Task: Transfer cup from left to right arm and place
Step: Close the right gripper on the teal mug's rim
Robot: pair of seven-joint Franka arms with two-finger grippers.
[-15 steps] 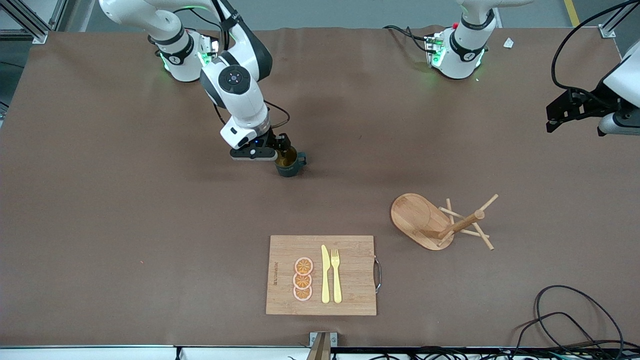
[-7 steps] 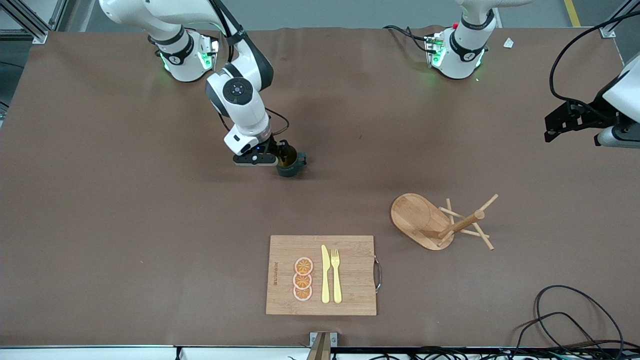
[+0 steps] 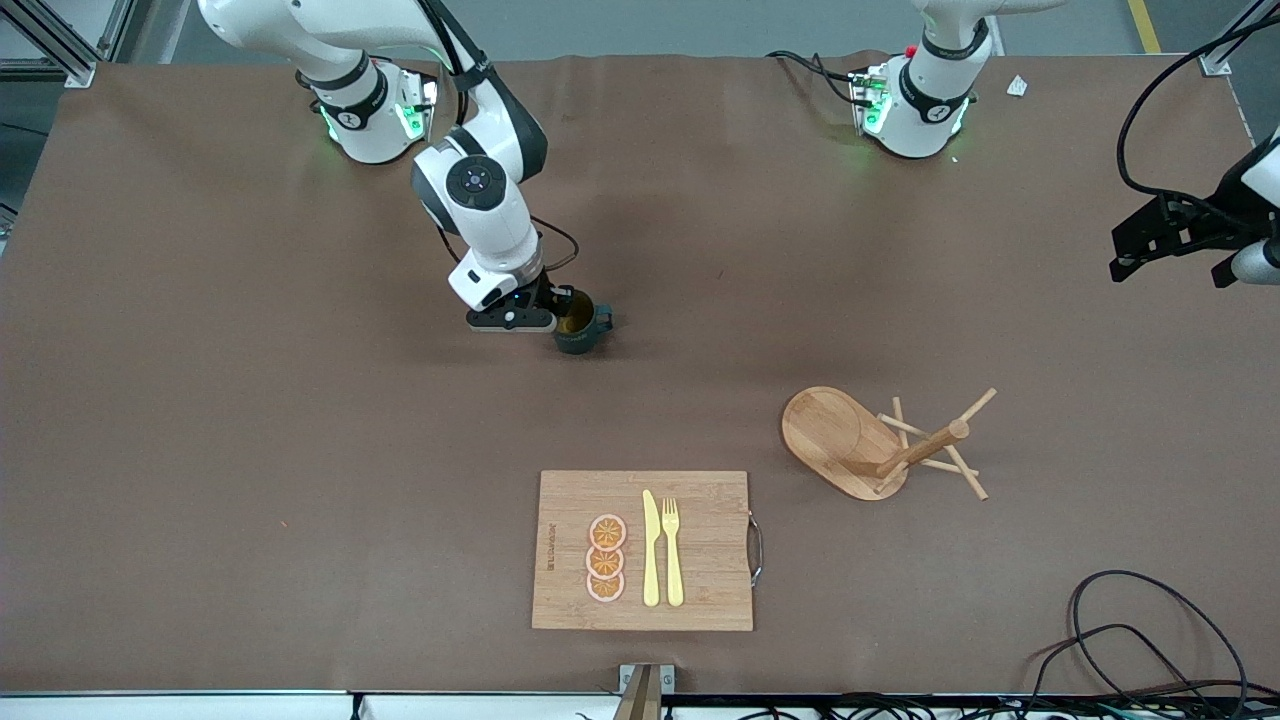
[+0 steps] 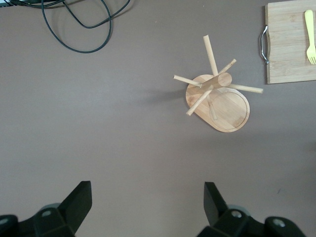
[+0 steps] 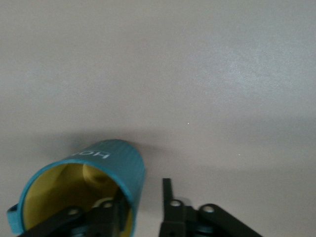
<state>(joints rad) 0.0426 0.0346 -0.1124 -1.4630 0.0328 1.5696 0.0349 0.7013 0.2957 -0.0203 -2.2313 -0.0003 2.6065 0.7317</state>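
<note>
The dark teal ribbed cup (image 3: 578, 330) stands upright on the brown table, handle toward the left arm's end. In the right wrist view the cup (image 5: 113, 158) shows its yellow inside. My right gripper (image 3: 562, 306) sits low at the cup's rim and is closing. It straddles the wall (image 5: 143, 197), with one finger inside the cup and the other outside, a small gap off the wall. My left gripper (image 3: 1150, 245) hangs open and empty in the air at the left arm's end of the table, its fingers wide apart (image 4: 147, 205).
A wooden peg rack (image 3: 870, 445) stands upright on its base, also in the left wrist view (image 4: 217, 96). A bamboo cutting board (image 3: 700, 550) nearer the front camera carries a yellow knife, a fork and orange slices. Black cables (image 3: 1130, 640) lie at the front corner.
The right arm's wrist has swung a little and settled lower at the cup, which stays at the same spot. The left gripper has drifted toward the table's end.
</note>
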